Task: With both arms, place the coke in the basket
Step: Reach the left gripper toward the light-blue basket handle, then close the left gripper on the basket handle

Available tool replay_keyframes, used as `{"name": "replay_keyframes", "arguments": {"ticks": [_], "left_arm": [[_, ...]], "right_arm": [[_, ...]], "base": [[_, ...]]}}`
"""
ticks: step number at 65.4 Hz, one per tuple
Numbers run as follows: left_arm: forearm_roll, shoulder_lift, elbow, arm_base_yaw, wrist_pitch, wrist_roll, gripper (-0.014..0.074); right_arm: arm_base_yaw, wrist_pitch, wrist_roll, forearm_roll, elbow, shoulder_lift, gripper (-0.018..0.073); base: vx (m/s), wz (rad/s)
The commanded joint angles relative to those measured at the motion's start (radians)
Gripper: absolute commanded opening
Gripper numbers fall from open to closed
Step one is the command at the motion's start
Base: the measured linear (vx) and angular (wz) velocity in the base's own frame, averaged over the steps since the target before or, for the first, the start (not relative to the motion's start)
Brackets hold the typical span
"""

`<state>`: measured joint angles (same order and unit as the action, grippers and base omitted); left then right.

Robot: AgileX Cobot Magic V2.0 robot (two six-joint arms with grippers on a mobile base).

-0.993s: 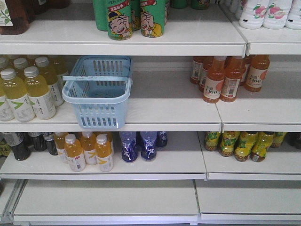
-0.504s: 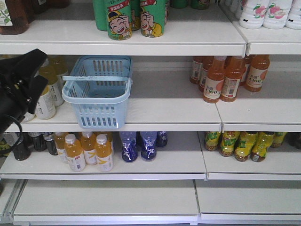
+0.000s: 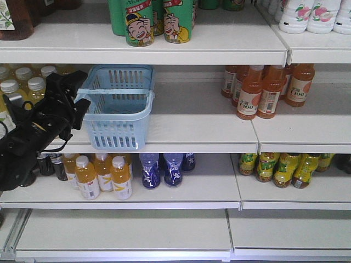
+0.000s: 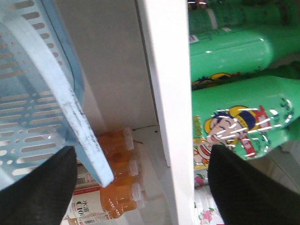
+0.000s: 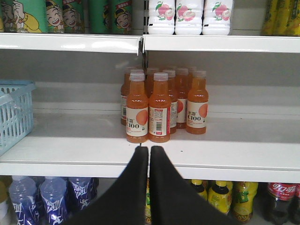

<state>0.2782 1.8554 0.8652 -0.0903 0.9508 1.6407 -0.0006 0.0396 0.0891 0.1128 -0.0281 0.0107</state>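
The pale blue basket (image 3: 118, 109) stands on the middle shelf, its thin handle (image 3: 104, 90) lying across the rim. My left gripper (image 3: 81, 90) is open at the basket's left side, by the end of the handle. In the left wrist view the handle (image 4: 70, 112) runs between the wide-apart black fingers (image 4: 40, 187), close to the left one, and nothing is held. My right gripper (image 5: 149, 150) is shut and empty in front of the middle shelf edge. A dark coke bottle with a red label (image 5: 280, 199) stands on the lower shelf at far right.
Orange juice bottles (image 3: 263, 90) stand on the middle shelf to the right, yellow bottles (image 3: 22, 93) behind my left arm. Green bottles (image 3: 156, 22) stand on the top shelf. Orange, blue and green-yellow bottles (image 3: 279, 170) fill the lower shelf.
My left arm came into view from the left and moved right and down, until its open gripper reached the basket's left side. The basket has not moved.
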Motion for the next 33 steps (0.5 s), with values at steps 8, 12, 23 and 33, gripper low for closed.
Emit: {"name": "replay_keyframes", "arguments": {"ticks": [8, 12, 23, 33], "left_arm": [[-0.023, 0.051, 0.109, -0.001, 0.024, 0.048, 0.0556], [-0.024, 0.075, 0.139, -0.001, 0.024, 0.049, 0.0556], [-0.020, 0.129, 0.218, -0.001, -0.007, 0.074, 0.0554], [-0.019, 0.175, 0.290, -0.001, -0.049, 0.082, 0.0554]], "right_arm": [[-0.006, -0.069, -0.008, 0.007, -0.011, 0.018, -0.0005], [-0.006, -0.069, -0.008, 0.007, -0.011, 0.018, -0.0005], [-0.006, -0.069, -0.008, 0.007, -0.011, 0.018, -0.0005], [-0.006, -0.069, -0.008, 0.007, -0.011, 0.018, -0.0005]], "base": [[0.00, 0.00], [0.00, 0.00], [0.00, 0.00], [0.00, 0.00]]}}
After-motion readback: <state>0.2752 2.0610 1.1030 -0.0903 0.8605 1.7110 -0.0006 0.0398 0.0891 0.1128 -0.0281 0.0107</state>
